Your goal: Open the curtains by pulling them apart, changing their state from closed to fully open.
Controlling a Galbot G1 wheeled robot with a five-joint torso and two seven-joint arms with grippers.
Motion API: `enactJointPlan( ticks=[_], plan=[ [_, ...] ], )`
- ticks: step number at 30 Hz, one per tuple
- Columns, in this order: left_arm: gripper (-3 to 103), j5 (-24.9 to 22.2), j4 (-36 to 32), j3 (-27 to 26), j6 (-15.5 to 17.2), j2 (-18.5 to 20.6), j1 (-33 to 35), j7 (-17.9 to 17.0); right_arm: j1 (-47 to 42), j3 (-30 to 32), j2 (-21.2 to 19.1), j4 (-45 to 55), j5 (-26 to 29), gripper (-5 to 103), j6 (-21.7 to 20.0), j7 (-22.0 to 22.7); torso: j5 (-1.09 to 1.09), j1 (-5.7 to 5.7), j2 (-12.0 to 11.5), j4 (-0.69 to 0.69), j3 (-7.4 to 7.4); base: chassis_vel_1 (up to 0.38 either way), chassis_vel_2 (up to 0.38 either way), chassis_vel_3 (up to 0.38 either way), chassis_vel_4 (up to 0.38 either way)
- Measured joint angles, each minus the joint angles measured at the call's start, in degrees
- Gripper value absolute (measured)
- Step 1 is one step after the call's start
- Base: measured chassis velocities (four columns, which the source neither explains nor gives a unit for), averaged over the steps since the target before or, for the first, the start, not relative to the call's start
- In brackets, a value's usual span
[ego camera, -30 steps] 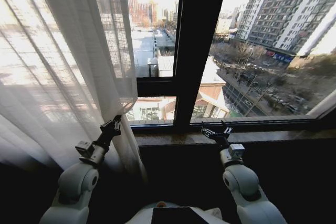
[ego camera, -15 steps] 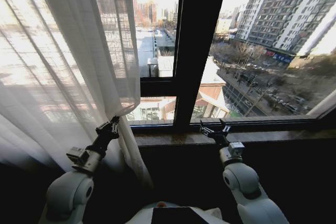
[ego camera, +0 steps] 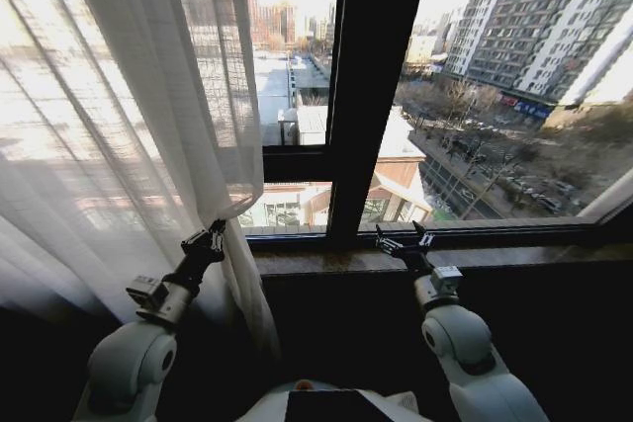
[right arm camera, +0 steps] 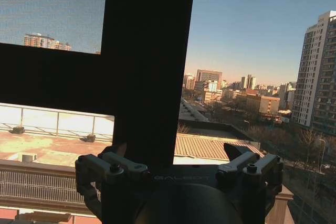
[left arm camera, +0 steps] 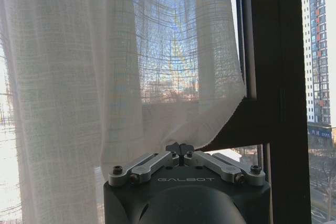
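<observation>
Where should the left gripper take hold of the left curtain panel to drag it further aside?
Probably the thick bunched inner edge of the curtain, low near the sill, approached from the room side. The left gripper sits right there, fingers shut; the folds gather into one graspable rope.

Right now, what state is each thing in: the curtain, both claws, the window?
Curtain: drawn aside on the robot's left, gathered in folds, its inner edge pinched.
Left claw: shut on the curtain edge, low beside the sill.
Right claw: open, holding nothing, just above the sill.
Window frame: uncovered, dark bars bare, city visible through the glass.
</observation>
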Motion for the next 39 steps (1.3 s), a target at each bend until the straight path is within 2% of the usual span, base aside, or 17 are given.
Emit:
enactJointPlan(
  ticks=[13,39],
  plan=[
    [0,1.1,0.3,0.2,-0.9,-0.7,0.2,0.0,-0.2,-0.3,-0.1,0.2,-0.3,100,-0.1,0.0,0.01,0.00,0.0,0.00,0.00,0.113,0.104,-0.100,-0.110],
    [0,2.6,0.0,0.7,-1.3,-1.7,0.5,0.0,-1.1,-0.4,0.4,0.9,-0.6,100,-0.2,-0.1,-0.02,0.00,0.0,0.00,0.00,0.295,0.293,-0.301,-0.290]
  ],
)
